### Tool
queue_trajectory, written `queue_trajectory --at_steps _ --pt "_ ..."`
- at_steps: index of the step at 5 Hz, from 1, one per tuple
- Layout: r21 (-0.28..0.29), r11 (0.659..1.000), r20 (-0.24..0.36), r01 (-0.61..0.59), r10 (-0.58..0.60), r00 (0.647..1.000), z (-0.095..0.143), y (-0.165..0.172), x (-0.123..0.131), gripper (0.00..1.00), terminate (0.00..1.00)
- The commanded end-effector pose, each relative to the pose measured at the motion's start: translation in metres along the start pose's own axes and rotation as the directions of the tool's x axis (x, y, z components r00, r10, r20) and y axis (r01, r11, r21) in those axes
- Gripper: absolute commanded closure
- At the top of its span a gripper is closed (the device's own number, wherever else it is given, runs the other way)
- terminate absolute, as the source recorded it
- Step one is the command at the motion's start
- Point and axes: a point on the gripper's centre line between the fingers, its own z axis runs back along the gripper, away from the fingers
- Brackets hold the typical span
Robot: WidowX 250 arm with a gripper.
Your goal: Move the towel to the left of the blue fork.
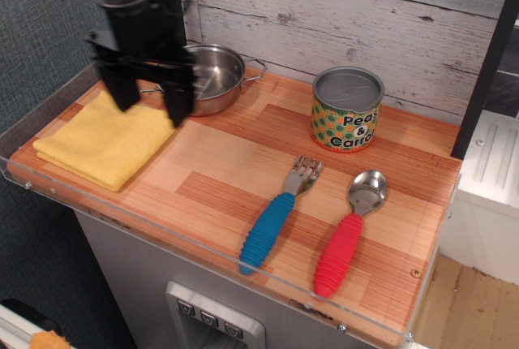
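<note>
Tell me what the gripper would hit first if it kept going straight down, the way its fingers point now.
Most likely the folded square yellow towel: the open black gripper points down over its far right edge. Depth is unclear, so it might meet the wooden tabletop beside the towel.
</note>
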Motion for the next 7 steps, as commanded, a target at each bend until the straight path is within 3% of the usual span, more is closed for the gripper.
queue_trajectory --at_steps 1,2,5,7 --pt "0.031 1.000 0.028 -0.005 0.004 1.000 -0.006 0.042 0.016 0.00 0.00" --pt "0.036 0.999 0.033 0.010 -0.011 0.999 -0.015 0.052 0.018 1.00 0.00" --pt "0.053 0.999 0.025 -0.006 0.005 1.000 -0.044 0.074 0.012 1.00 0.00" --pt "0.038 0.999 0.000 -0.005 0.005 1.000 -0.056 0.064 0.006 1.00 0.00"
